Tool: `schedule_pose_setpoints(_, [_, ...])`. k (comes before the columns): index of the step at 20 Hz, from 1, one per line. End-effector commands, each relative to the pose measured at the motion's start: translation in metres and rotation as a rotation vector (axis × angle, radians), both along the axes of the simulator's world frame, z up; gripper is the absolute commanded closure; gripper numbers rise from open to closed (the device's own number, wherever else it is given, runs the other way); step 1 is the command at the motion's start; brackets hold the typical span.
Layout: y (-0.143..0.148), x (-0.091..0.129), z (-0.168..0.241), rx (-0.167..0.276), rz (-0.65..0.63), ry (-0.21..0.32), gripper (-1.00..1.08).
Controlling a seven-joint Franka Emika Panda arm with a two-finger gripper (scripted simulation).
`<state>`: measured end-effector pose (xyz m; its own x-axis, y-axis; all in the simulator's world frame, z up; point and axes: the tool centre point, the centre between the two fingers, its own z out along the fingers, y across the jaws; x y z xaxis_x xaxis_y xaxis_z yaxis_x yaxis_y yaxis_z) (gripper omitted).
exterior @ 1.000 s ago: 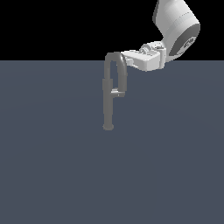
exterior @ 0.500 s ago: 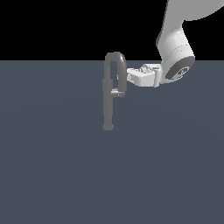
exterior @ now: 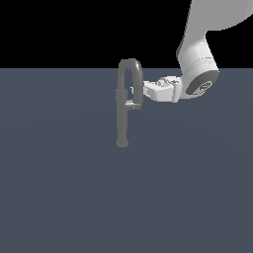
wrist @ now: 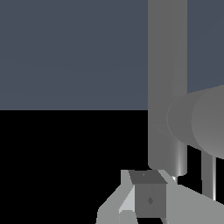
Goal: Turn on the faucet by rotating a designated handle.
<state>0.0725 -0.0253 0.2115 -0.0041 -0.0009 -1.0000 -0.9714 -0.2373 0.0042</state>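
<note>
- the surface [exterior: 64, 197] is a flat, plain slate-blue plane filling the lower part of the exterior view; behind it the room is plain black, with no walls or furniture showing.
- the faucet [exterior: 122, 118] stands upright on the surface, its narrow arched spout at the top.
- the handle [exterior: 131, 104] sticks out sideways from the faucet's post at mid-height, toward the exterior view's right.
- the white arm [exterior: 197, 54] comes in from the faucet's upper right, with the jaws [exterior: 139, 94] behind the spout, just above the handle.
- whether the jaws are apart or closed, or touching the handle, i cannot tell.
</note>
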Motion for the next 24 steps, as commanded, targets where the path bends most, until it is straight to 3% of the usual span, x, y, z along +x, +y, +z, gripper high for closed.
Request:
schedule_pose_setpoints(1, [-0.001,-0.003,0.002,0.000,0.000,0.000,1.08])
schedule_pose_setpoints(24, [-0.011,-0.047,0.014,0.000,-0.001,-0.002,1.08])
